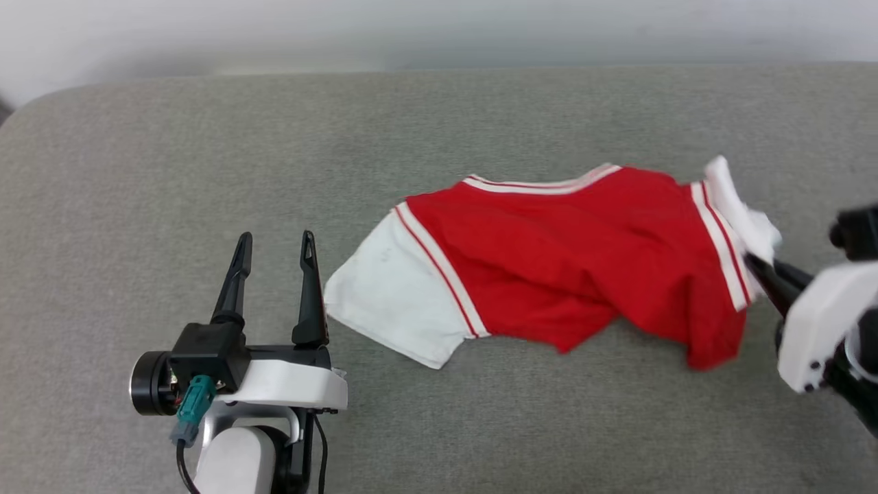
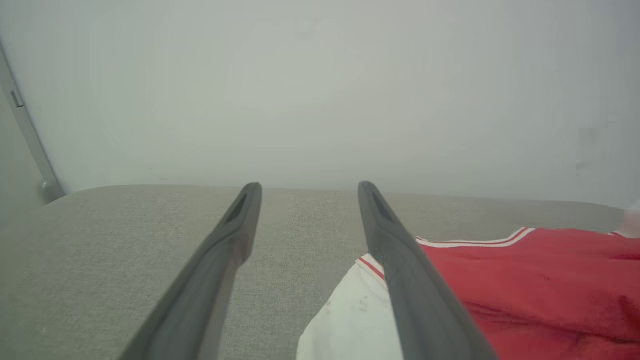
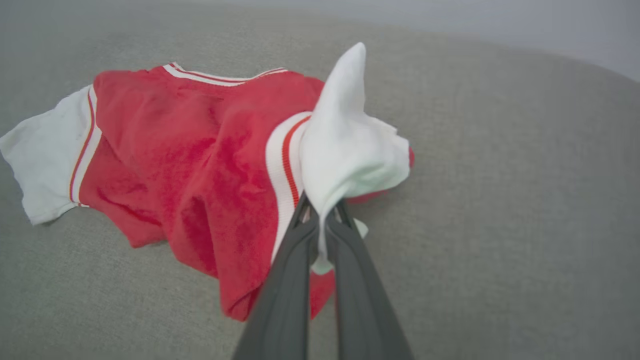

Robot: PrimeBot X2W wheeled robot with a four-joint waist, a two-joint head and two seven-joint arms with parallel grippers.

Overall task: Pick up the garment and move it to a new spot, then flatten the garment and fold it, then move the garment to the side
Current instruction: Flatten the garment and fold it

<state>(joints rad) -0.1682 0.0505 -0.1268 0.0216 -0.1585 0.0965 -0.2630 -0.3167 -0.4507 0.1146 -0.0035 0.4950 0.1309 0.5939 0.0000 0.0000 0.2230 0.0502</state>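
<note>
Currently, the right end effector [image 3: 322, 212] is clamped on one white sleeve [image 3: 350, 150] of the red jersey [image 1: 549, 254], which lies crumpled on the grey surface [image 1: 206, 137]; this grip is presumably for lifting and relocation. The left end effector [image 1: 274, 240] waits fully open and empty, just beside the opposite sleeve [image 1: 391, 295].

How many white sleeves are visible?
2. One sleeve lies flat at the left end of the garment, near the left end effector; the other sleeve is pinched in the right end effector.
</note>
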